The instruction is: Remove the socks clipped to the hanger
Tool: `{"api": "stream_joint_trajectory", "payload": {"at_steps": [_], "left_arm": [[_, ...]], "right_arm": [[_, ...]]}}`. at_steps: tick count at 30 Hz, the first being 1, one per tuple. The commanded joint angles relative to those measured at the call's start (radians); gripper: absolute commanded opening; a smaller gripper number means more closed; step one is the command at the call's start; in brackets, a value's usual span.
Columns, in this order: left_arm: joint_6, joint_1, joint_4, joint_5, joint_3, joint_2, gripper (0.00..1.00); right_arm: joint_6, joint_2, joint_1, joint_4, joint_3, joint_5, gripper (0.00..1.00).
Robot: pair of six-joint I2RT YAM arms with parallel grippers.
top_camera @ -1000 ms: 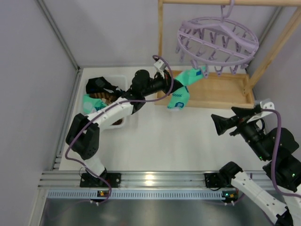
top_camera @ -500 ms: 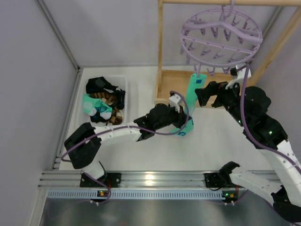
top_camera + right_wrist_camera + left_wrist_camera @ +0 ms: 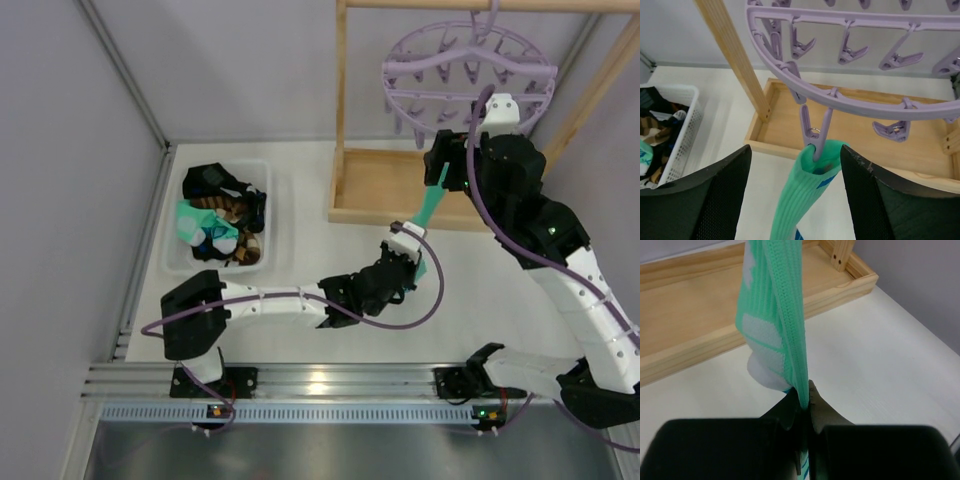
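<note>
A mint-green sock (image 3: 430, 205) hangs stretched from one clip (image 3: 814, 134) of the round pale-purple hanger (image 3: 470, 70), which hangs from the wooden rack. My left gripper (image 3: 405, 275) is shut on the sock's lower end (image 3: 790, 340), low over the table. My right gripper (image 3: 445, 160) is open, its fingers (image 3: 715, 200) on either side of the clipped cuff (image 3: 810, 200), just below the hanger ring (image 3: 850, 107). The other clips are empty.
A white basket (image 3: 262, 175) at the left holds several socks (image 3: 215, 215). The wooden rack has a tray base (image 3: 370, 190) and an upright post (image 3: 341, 90). Grey walls close in the left and back.
My left gripper has pulled the sock's lower end down and toward the near right. My right arm swung up from the right to the clipped cuff.
</note>
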State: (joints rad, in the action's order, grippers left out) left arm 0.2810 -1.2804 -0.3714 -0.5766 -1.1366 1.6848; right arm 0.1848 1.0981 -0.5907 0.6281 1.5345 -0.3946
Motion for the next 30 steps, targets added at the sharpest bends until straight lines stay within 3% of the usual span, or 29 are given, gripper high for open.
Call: {"api": "stream_joint_trajectory", "payload": {"at_steps": [1,5,13,25,30], "left_arm": [[-0.069,-0.04,0.037,-0.147,-0.071,0.053,0.0],[-0.08,-0.056,0.061,-0.137,-0.117,0.095,0.0],[-0.12,-0.091,0.075,-0.115,-0.184,0.159,0.0],[-0.109,-0.111,0.085,-0.101,-0.198,0.179,0.0],[-0.108,-0.117,0.085,-0.091,-0.209,0.182,0.0]], "right_arm": [[-0.053,0.043,-0.003,0.082,0.09,-0.123,0.69],[-0.093,0.085,-0.014,0.111,0.104,-0.3,0.69],[-0.11,0.141,-0.021,0.117,0.093,-0.29,0.67],[-0.168,0.19,-0.04,0.064,0.079,-0.435,0.63],[-0.176,0.193,-0.041,0.033,0.062,-0.426,0.61]]}}
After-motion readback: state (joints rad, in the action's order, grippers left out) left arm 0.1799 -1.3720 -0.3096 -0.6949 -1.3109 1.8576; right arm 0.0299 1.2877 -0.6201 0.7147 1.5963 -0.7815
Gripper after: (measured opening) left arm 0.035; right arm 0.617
